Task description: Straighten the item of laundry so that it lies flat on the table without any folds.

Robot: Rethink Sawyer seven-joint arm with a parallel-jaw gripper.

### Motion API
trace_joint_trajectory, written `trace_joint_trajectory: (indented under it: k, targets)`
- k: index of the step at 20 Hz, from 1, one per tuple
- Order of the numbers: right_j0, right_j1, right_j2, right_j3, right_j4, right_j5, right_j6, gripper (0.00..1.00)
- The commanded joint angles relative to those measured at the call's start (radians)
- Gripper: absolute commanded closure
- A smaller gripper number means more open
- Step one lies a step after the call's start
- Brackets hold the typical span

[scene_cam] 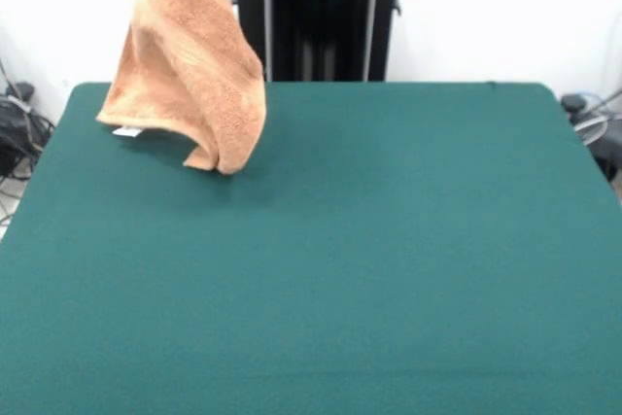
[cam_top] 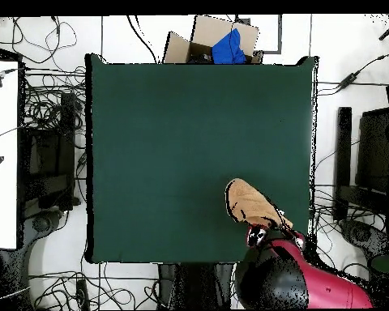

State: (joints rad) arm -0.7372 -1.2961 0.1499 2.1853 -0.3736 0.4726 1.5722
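Note:
The peach-orange towel (scene_cam: 190, 65) hangs bunched in the air over the far left part of the green table (scene_cam: 389, 240). Its lower corners dangle close to the surface, and I cannot tell if they touch it. Its white tag (scene_cam: 126, 131) shows at the lower left corner. The towel's top runs out of the front view, so the gripper is hidden there. In the overhead view the towel (cam_top: 250, 202) sits near the table's (cam_top: 173, 146) lower right corner. The gripper (cam_top: 262, 232) on the red and black arm (cam_top: 311, 279) is just above it, shut on the towel's top.
The black pedestal (scene_cam: 316, 17) stands behind the table's far edge. A cardboard box with a blue item (cam_top: 222, 42) lies past the opposite edge. Cables and black gear (cam_top: 48, 162) surround the table, and a white desk (cam_top: 2, 154) is off to one side.

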Motion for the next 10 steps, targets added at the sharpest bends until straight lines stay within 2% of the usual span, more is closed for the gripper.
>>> trace_joint_trajectory:
  k: [1, 10]
  targets:
    - [0.01, -0.064, 0.079, 0.074, 0.034, 0.112, -0.144, 1.0]
    - [0.009, -0.059, 0.09, 0.048, 0.051, 0.146, -0.133, 1.0]
